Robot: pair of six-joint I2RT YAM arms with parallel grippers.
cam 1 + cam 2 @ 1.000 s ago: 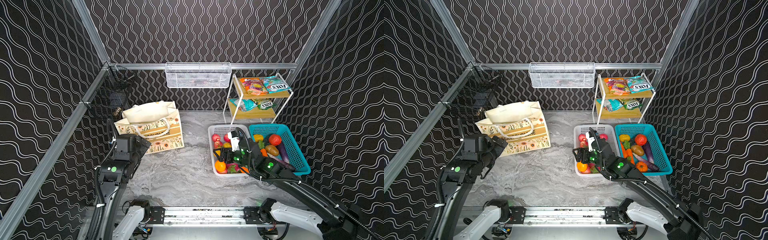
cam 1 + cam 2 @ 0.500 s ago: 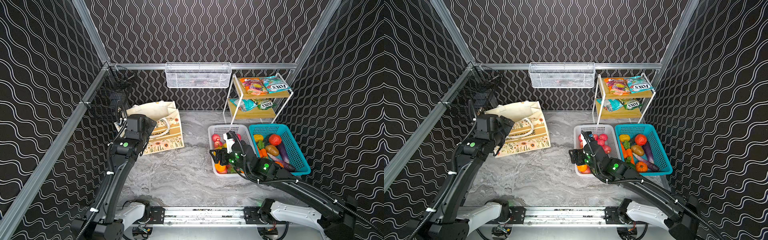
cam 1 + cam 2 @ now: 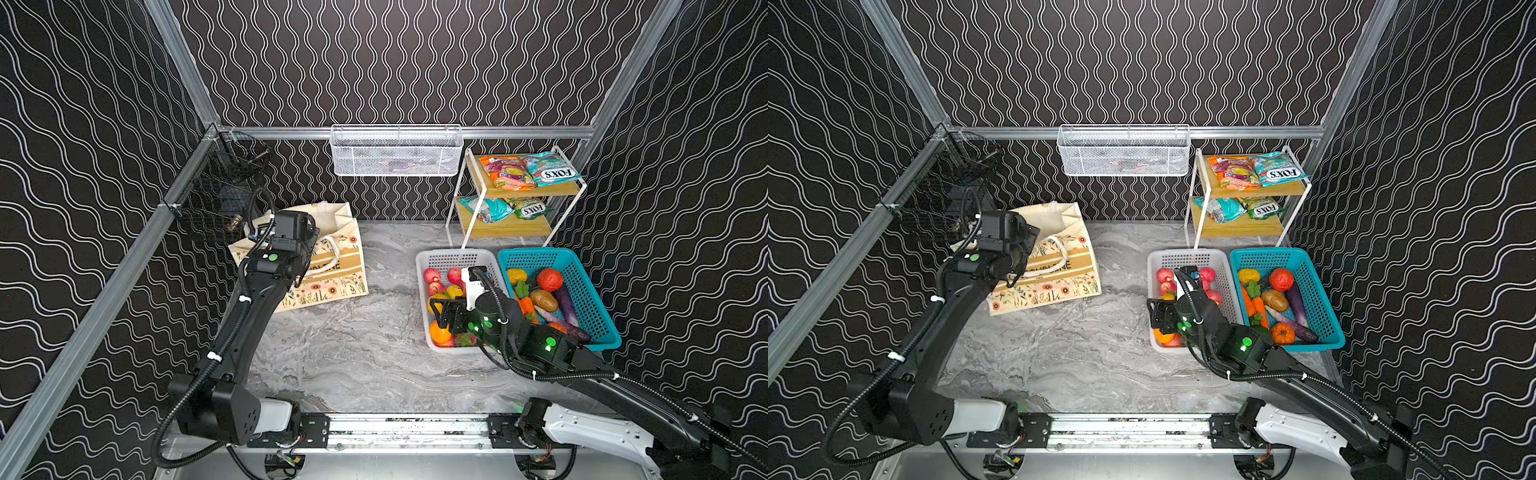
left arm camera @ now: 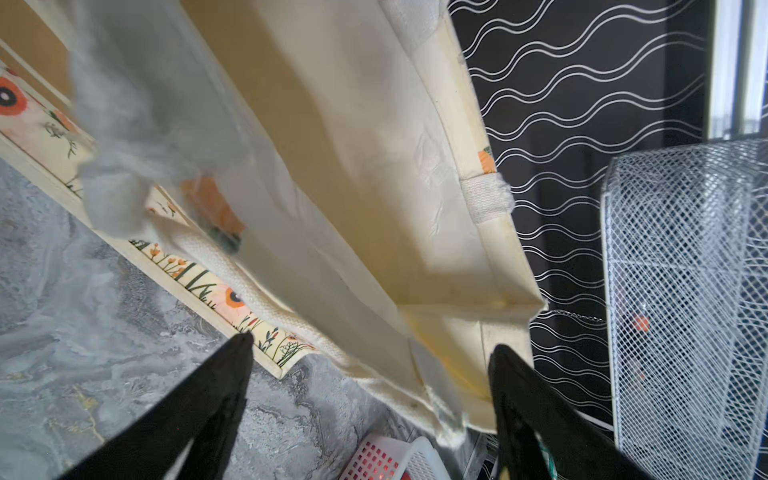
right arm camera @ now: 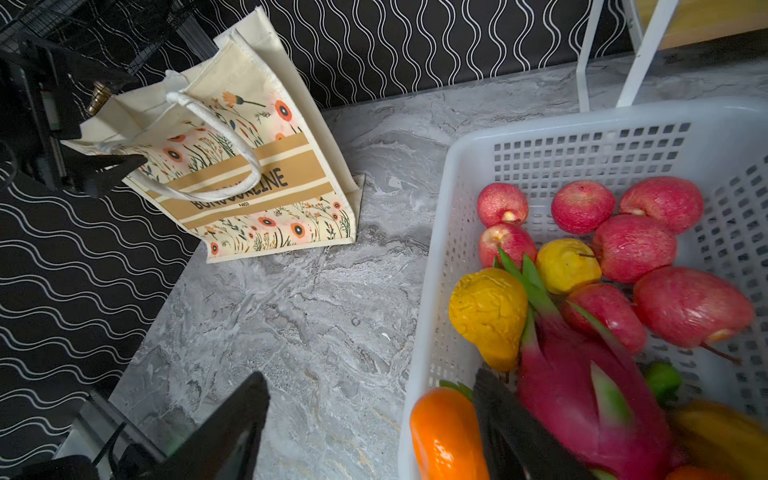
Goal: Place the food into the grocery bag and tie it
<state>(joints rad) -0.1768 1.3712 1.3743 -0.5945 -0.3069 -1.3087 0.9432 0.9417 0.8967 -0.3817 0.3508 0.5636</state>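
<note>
— What is different from a second ago?

— Mostly the left arm. It was folded low at the near left corner. Now it stretches long toward the back, with its wrist over the mouth of the cream canvas grocery bag with the flower print and tan stripes. The bag stands, leaning a little, at the back left of the grey marbled surface.

— And its hand?

— The left hand is spread wide. The bag's top rim, near a corner, lies between the two black fingers, and nothing is pinched yet (I judge a grip on that rim comes next, to hold the mouth open).

— The right side?

— That arm is still at the near left edge of the white perforated plastic basket, reaching in from the near right. The right hand is also wide and empty. One finger hangs outside the basket wall over the surface. The other is inside, between the round orange fruit and the pink dragon fruit.

— So how far along is the task?

— At the very start, I'd say. No food is lifted, and what shows of the bag's inside is bare.
</note>
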